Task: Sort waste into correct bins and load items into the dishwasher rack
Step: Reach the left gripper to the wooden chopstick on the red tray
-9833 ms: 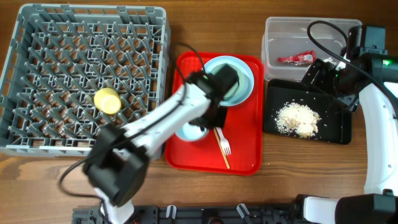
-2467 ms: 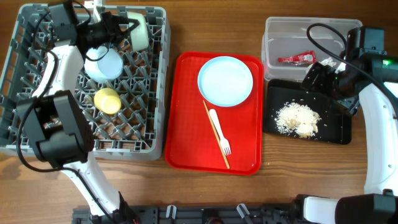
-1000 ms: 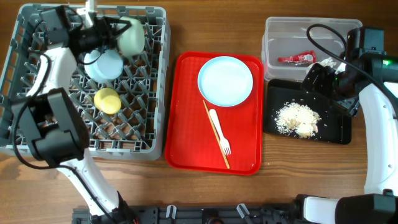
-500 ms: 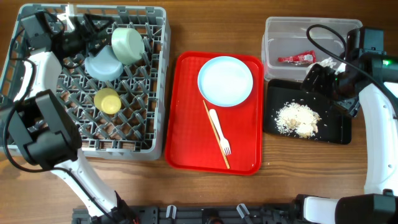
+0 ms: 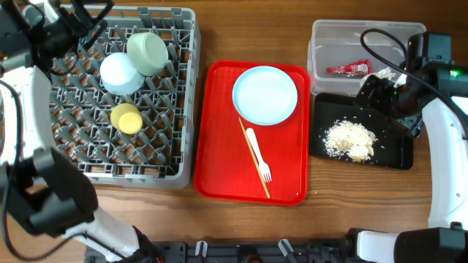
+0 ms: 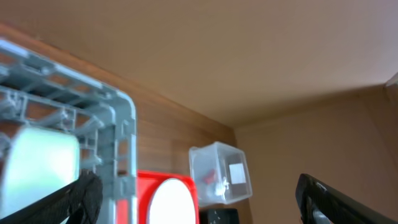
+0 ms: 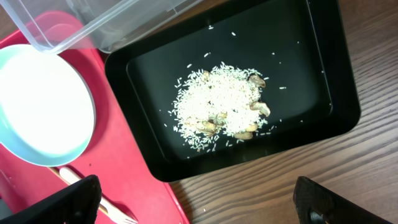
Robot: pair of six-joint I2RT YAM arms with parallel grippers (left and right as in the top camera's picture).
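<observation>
So the left gripper (image 6: 199, 199) hangs above the top-left corner of the dishwasher rack (image 5: 184, 102) as the overhead view shows it, jaws wide and carrying nothing. The mint-green bowl (image 5: 147, 52), the light blue bowl (image 5: 121, 73) and the yellow cup (image 5: 126, 118) sit among the pegs, the two bowls touching. I judge the plate to be next.

The pale blue plate (image 5: 265, 95) lies flat at the far end of the red tray (image 5: 219, 131), close to the tray's raised lip. I would come in from the open side towards the middle of the tray, where the rim is free. I would set one finger under the edge and one on top, and close on the rim alone. The wooden stick (image 5: 254, 157) and the white fork (image 5: 258, 154) lie just beside the plate, so I would tilt it up before lifting to avoid dragging them. In the rack I would stand it on edge between pegs in the bare half, well apart from the crockery already there.

The right gripper (image 7: 196, 199) is spread wide and empty over the black tray (image 5: 325, 109), where the food scraps (image 5: 351, 140) are heaped. The red wrapper (image 5: 349, 69) lies in the clear tub (image 5: 358, 36). I would leave that arm parked so the two do not meet over the tabletop (image 5: 241, 226).
</observation>
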